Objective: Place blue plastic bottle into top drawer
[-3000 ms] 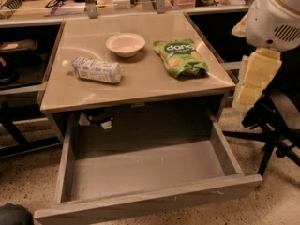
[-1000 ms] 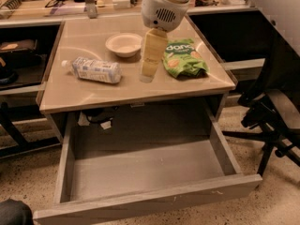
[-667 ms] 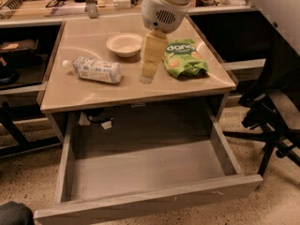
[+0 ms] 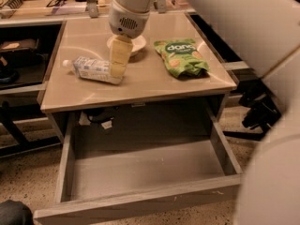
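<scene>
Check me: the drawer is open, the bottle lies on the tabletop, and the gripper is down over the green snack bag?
Not quite. In the camera view the gripper is down at the blue plastic bottle, apart from the green snack bag. The top drawer is open and the bottle lies on the tabletop.

1. My arm (image 4: 243,27), white and bulky, stretches from the right edge of the view across to upper centre.
2. My wrist (image 4: 129,11), a rounded white housing with a small grille, tilts downward and slightly left.
3. My gripper (image 4: 117,71), cream-coloured, hangs below the wrist and points down, its tip at the right end of the blue plastic bottle (image 4: 93,69); whether it touches cannot be told.
4. More of my white body (image 4: 272,182) fills the lower right corner.
</scene>
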Available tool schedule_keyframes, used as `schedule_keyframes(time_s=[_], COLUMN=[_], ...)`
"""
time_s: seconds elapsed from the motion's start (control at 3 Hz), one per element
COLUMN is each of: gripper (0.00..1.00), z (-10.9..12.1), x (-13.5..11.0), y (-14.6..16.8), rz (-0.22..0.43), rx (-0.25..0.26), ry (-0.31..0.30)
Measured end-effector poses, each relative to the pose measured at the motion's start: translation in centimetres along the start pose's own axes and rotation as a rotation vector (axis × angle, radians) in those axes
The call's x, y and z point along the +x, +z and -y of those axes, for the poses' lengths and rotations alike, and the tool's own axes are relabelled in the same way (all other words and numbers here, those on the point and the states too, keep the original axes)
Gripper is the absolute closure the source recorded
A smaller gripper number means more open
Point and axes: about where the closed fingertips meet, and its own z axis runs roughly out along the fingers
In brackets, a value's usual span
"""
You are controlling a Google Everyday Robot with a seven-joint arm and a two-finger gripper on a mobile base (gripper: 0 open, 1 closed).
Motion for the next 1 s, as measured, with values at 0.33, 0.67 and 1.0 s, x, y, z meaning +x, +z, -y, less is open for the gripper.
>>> schedule_keyframes(time_s=[0.33,0.67,1.0], gripper=[0.0,0.0,0.0], z=[2.5,4.8,6.4], x=[-2.6,-4.1,-4.8], y=[2.0,3.6,6.0], rz=[0.004,0.012,0.01], rx=[-0.026,-0.039,-0.06], ry=[-0.023,-0.026,-0.013])
